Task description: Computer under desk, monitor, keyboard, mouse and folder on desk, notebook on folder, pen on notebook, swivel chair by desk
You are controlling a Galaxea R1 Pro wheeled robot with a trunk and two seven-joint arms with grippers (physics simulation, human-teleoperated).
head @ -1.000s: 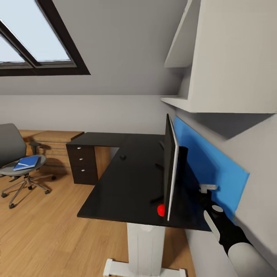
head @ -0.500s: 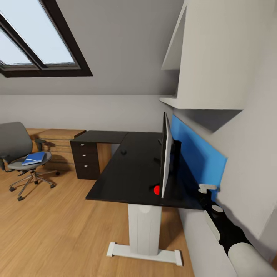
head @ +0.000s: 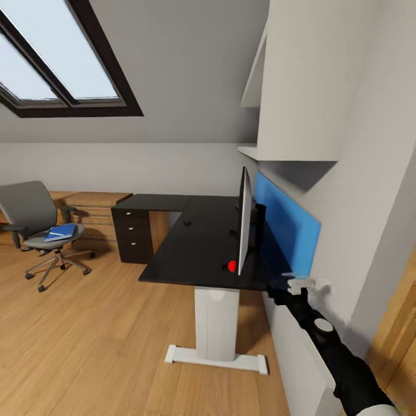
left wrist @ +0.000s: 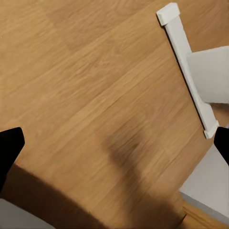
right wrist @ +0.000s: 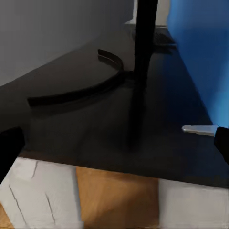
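Note:
The desk [head: 190, 248] has a black top, and the monitor [head: 245, 228] stands on it edge-on in front of the blue back panel [head: 286, 231]. The small dark mouse [head: 186, 222] lies farther back on the top. At the left, the grey swivel chair [head: 26, 211] carries the blue folder [head: 60, 232] on its seat. My right gripper [head: 303, 284] hangs open just off the desk's near right corner. Its wrist view [right wrist: 117, 145] looks along the desk top [right wrist: 95, 124] at the monitor's arc stand [right wrist: 81, 93]. My left gripper [left wrist: 114, 148] is open above the wood floor.
A white desk foot [left wrist: 188, 67] rests on the floor [head: 98, 341]. A dark drawer unit [head: 134, 234] stands under the desk's far wing. White wall shelves [head: 289, 86] hang above the monitor. An oak door [head: 398, 335] is at the right edge. A slim pale stick [right wrist: 198, 129] lies by the blue panel.
The camera has backed away from the desk, so desk and chair look smaller and farther. My right gripper came back with it, from beside the monitor to past the desk's near edge.

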